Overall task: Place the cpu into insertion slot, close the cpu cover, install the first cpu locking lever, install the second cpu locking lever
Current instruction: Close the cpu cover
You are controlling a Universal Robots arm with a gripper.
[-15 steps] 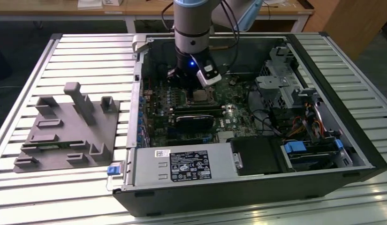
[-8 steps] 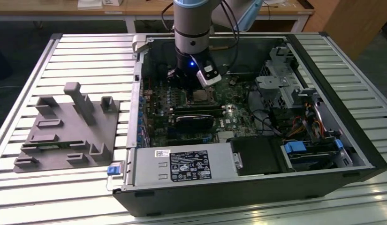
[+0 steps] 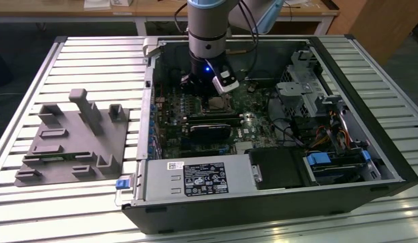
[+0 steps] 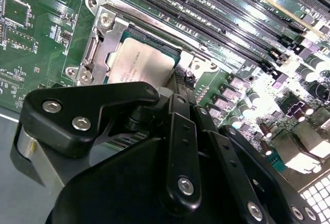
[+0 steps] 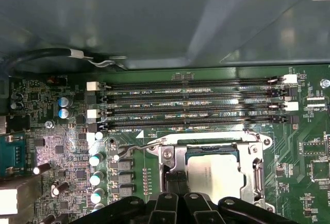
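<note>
While my pincer looks squeezed shut with nothing I can see in it, its tip sits right at one edge of the cpu, which lies flat in its slot under the cpu cover.

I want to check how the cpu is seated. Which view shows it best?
The first wrist view: the cpu faces the camera nearly square-on. The second wrist view shows it at a slant, partly hidden. The exterior view shows it as a tiny patch.

Harsh glare on the motherboard
</note>
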